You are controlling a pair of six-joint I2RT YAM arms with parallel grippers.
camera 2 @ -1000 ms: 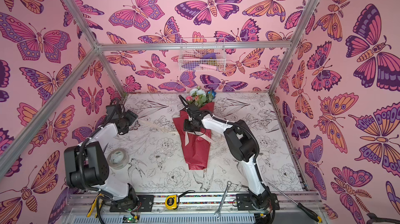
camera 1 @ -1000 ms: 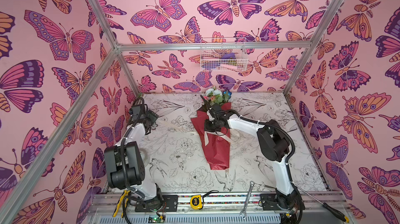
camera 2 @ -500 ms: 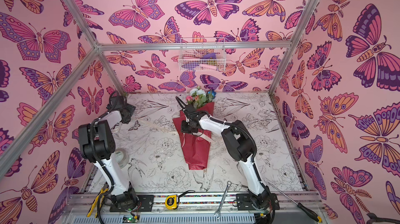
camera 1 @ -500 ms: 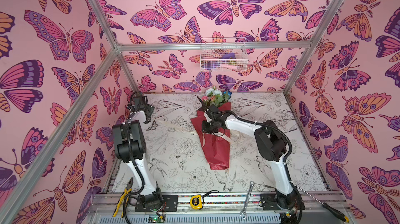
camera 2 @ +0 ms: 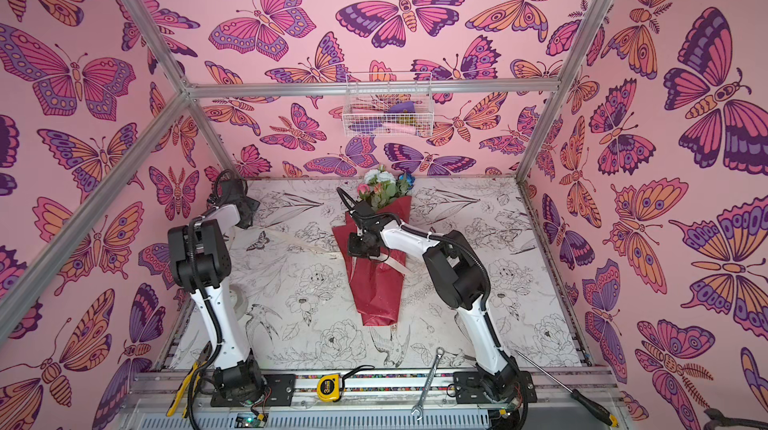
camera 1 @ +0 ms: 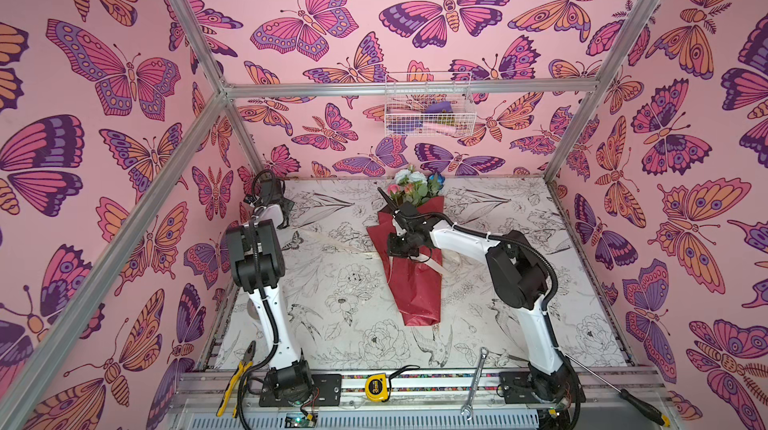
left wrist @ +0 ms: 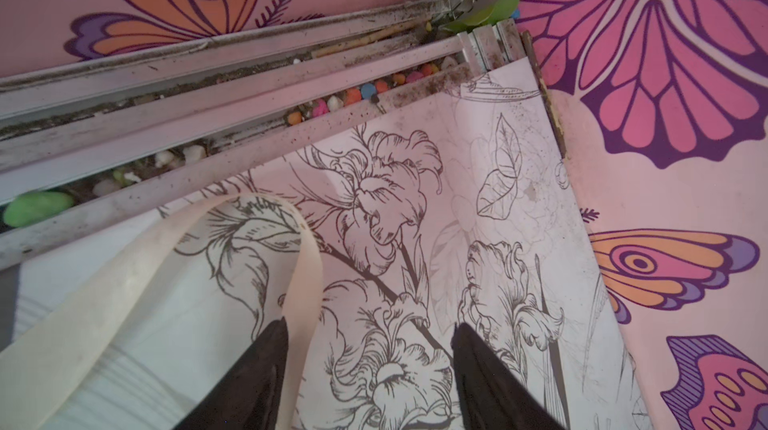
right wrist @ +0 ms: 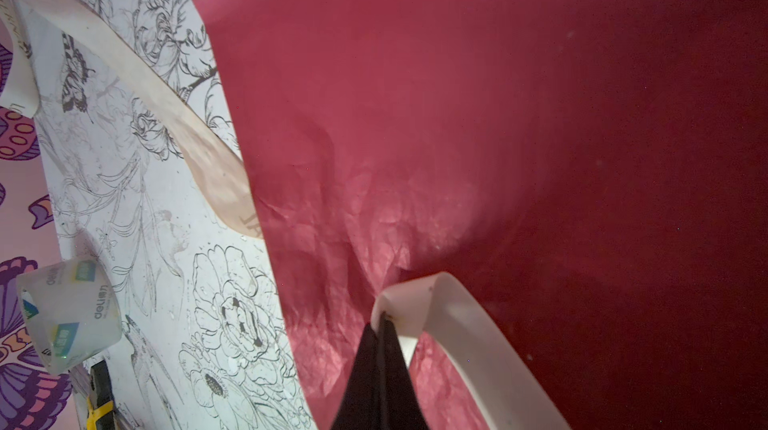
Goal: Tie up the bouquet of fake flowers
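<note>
Bouquet of fake flowers (camera 1: 411,278) lies flat at the middle of the printed mat (camera 1: 340,282), its red wrapping narrowing toward the front and its flower heads at the far end. Right gripper (right wrist: 384,320) sits over the bouquet's wrapping, jaws pinched together on a loop of cream ribbon (right wrist: 457,316). Left gripper (left wrist: 370,328) is well to the left of the bouquet's flower heads, jaws spread, with the ribbon curling past one finger (left wrist: 257,386). Tape roll (right wrist: 68,316) stands left of the bouquet.

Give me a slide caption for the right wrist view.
Right gripper, fingers shut, pinches a cream ribbon loop over the bouquet's dark red wrapping paper.
</note>
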